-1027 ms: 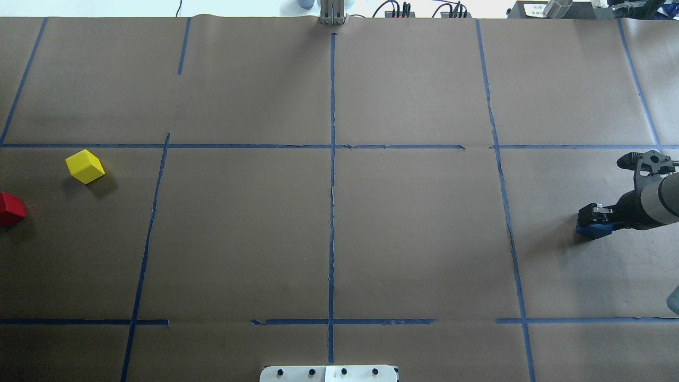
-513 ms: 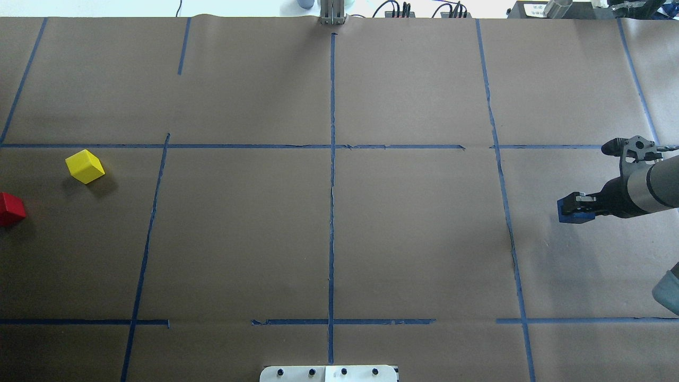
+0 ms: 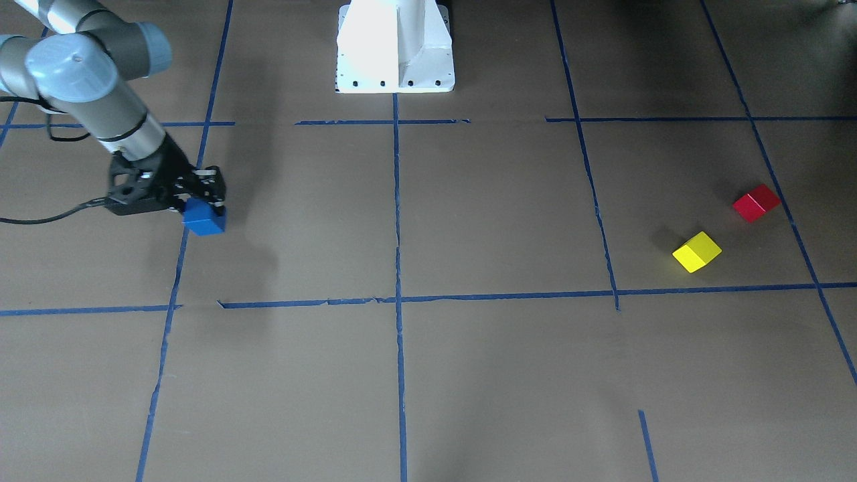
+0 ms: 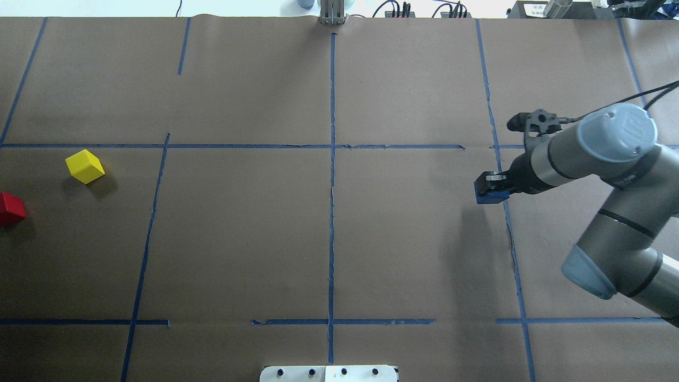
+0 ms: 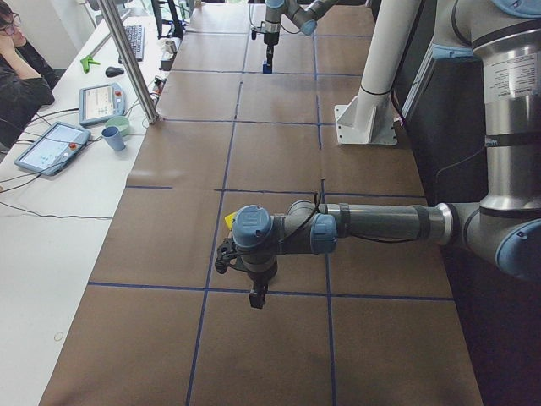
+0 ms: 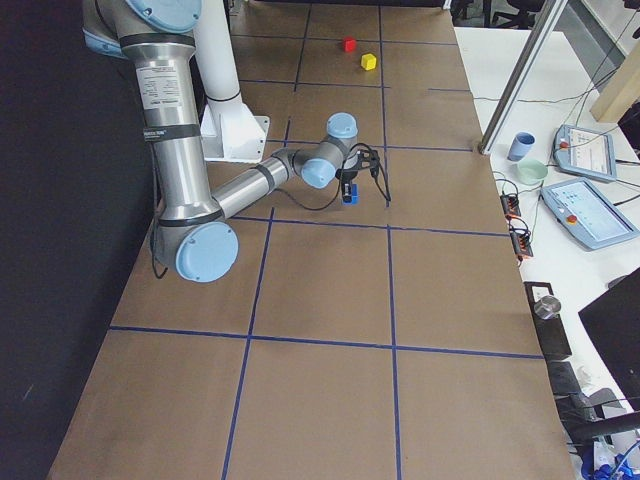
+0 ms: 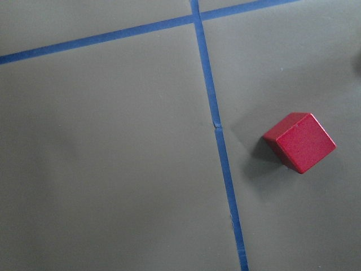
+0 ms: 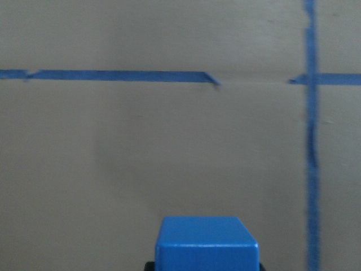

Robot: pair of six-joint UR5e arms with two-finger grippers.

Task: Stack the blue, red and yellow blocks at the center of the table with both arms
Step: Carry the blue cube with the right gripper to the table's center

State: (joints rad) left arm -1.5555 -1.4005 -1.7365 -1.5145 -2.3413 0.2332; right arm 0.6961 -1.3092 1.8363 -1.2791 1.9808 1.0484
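My right gripper (image 4: 490, 185) is shut on the blue block (image 4: 492, 198) and holds it above the table, right of centre, over a blue tape line. The block also shows in the front view (image 3: 204, 219) and at the bottom of the right wrist view (image 8: 206, 243). The yellow block (image 4: 85, 166) and the red block (image 4: 11, 208) lie apart at the far left. The left wrist view looks down on the red block (image 7: 300, 141). My left gripper (image 5: 256, 296) shows only in the exterior left view, above the table near those blocks. I cannot tell whether it is open.
Blue tape lines divide the brown paper table; two cross at its centre (image 4: 332, 146). The white robot base (image 3: 395, 47) stands at the near edge. Tablets and a blue cup (image 6: 520, 146) sit on the side bench. A person (image 5: 17, 76) sits there.
My right gripper has carried the blue block off the table and leftward, towards the centre, with more of the arm now in view. The red and yellow blocks have not moved.
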